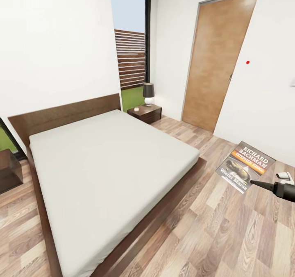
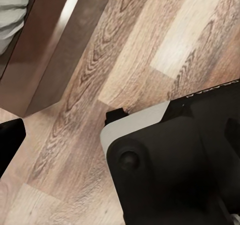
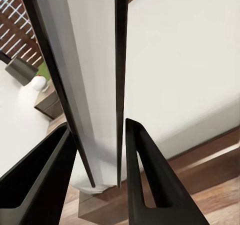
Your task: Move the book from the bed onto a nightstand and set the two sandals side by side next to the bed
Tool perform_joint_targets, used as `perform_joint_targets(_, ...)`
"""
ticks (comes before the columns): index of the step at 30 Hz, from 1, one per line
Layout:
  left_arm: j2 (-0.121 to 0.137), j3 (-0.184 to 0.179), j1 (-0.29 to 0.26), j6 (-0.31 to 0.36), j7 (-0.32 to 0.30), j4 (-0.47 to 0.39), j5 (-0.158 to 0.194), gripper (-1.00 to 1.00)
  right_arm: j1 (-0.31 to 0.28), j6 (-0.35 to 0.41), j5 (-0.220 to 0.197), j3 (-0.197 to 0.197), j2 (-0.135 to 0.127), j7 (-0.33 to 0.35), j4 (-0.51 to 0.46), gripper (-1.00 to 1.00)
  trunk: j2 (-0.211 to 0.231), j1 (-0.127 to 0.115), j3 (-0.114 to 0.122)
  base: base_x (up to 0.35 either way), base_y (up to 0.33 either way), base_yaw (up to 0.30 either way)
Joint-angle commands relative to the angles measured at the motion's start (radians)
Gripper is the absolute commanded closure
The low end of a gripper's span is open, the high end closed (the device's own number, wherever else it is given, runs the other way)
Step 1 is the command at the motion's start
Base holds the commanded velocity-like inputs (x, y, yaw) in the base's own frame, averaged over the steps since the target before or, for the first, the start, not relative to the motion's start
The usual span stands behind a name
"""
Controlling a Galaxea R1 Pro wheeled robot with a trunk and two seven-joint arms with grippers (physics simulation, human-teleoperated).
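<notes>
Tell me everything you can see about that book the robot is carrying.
The book is a thick paperback with a dark cover, an orange band, white "Richard Bachman" lettering and a dark picture below it. It is held in the air above the wooden floor, right of the bed, cover tilted toward the head camera. The right claw pinches its edge; in the right wrist view its pale page block sits between two dark fingers.

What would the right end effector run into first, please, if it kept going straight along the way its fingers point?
Probably the bed. The right end effector, shut on the book, points over the mattress towards the nightstand beyond; depth is unclear, so it might pass above.
</notes>
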Motion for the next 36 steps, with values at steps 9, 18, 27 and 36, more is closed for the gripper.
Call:
perform_joint_targets(9,0.000,-0.005,-0.001,-0.004,0.000,0.000,-0.003,-1.00,-0.001,0.010,-0.001,0.000,0.002,0.002,0.000,1.00,-0.002,0.001,0.013,0.000,0.000,0.000)
perform_joint_targets(18,0.000,-0.005,-0.001,-0.005,0.000,0.000,-0.003,-1.00,-0.001,0.010,-0.001,0.000,0.003,0.002,0.000,1.00,-0.002,0.001,0.027,0.000,0.000,0.000)
perform_joint_targets(27,0.000,-0.005,-0.001,-0.005,0.000,0.000,-0.003,-1.00,-0.001,0.010,-0.001,0.000,0.003,0.002,0.000,1.00,-0.002,0.001,0.042,0.000,0.000,0.000)
perform_joint_targets(36,0.000,-0.005,-0.001,-0.005,0.000,0.000,-0.003,-1.00,0.000,0.010,-0.001,0.000,0.003,0.002,0.000,1.00,-0.002,0.001,0.056,0.000,0.000,0.000)
